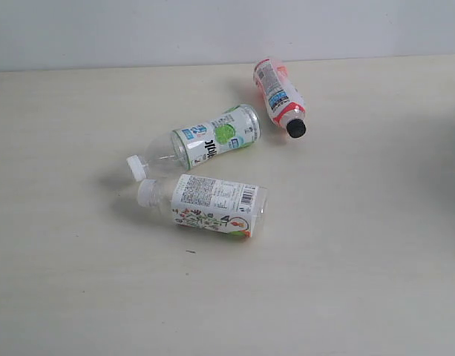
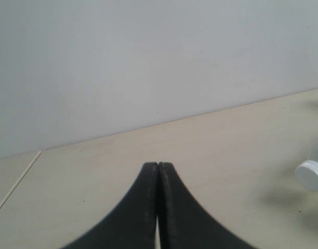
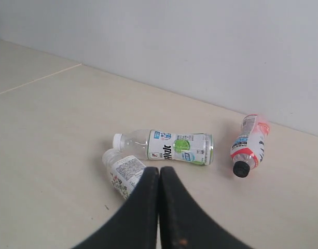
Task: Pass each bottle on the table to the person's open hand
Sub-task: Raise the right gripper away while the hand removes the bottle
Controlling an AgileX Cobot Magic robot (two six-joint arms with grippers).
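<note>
Three bottles lay on their sides on the bench (image 1: pixel 79 282), grouped a little above the centre of the exterior frame. We recorded their positions as follows.

The lime-label bottle (image 1: pixel 216 139) occupied the centre of the group. Its neck end pointed to the lower left of the frame and its base to the upper right. The floral-label bottle (image 1: pixel 212 204) lay just below it in the frame, squarish in section, with its neck end to the left and its base to the right. The neck ends of these two bottles lay close together; we could not tell whether they touched. The red-orange-label bottle (image 1: pixel 277 95) lay at the upper right of the group, apart from the other two. Its black-capped end pointed down the frame and its base pointed toward the pale wall (image 1: pixel 212 30) behind the bench.

The left fingers (image 2: pixel 150 176) were pressed fully together and gripped nothing. Bare bench lay beyond them, and the left wrist view caught one white cap (image 2: pixel 310 175) at its edge; we could not tell which bottle carried it.

The right fingers (image 3: pixel 151 179) were likewise fully closed with nothing between them. In the right wrist view they stood in front of the floral-label bottle and hid part of it, while the other two bottles showed whole beyond.
</note>
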